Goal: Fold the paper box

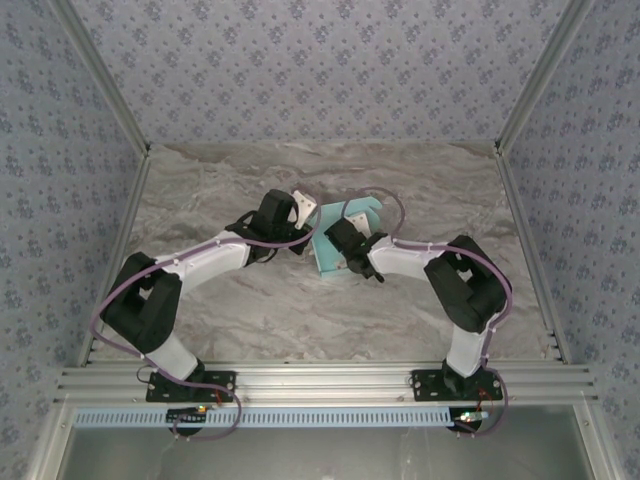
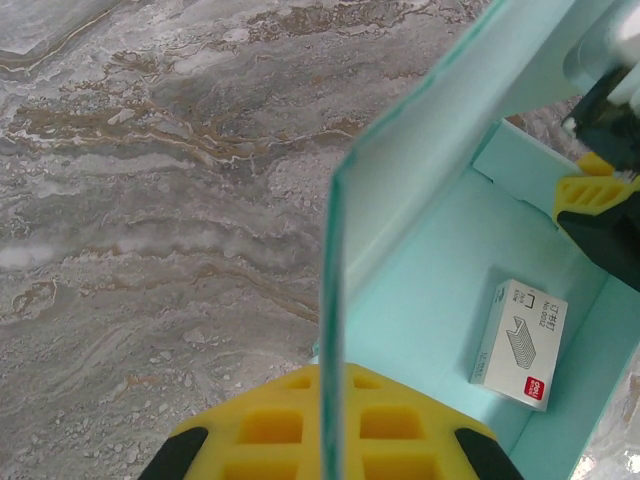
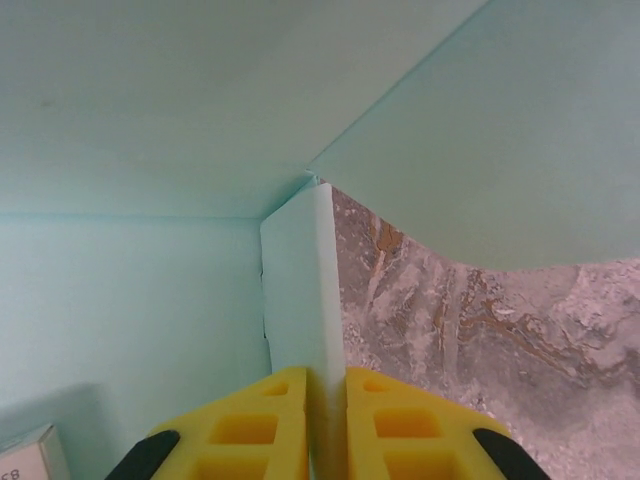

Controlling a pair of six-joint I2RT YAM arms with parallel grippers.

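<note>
We see a marbled table [image 1: 250, 320] inside patterned walls [image 1: 320, 60]. The paper box [image 1: 328, 258] sits mid-table with open marble on every side. Our left gripper [image 2: 329, 402] clamps its upright side wall, and our right gripper [image 3: 327, 405] straddles a corner flap. A small staple box [image 2: 520, 345] lies inside.

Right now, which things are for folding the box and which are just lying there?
For the job: paper box, left pincer and right pincer, only the left one pinching its card.
Just lying about: little white box inside the paper box; marble table underneath.
</note>
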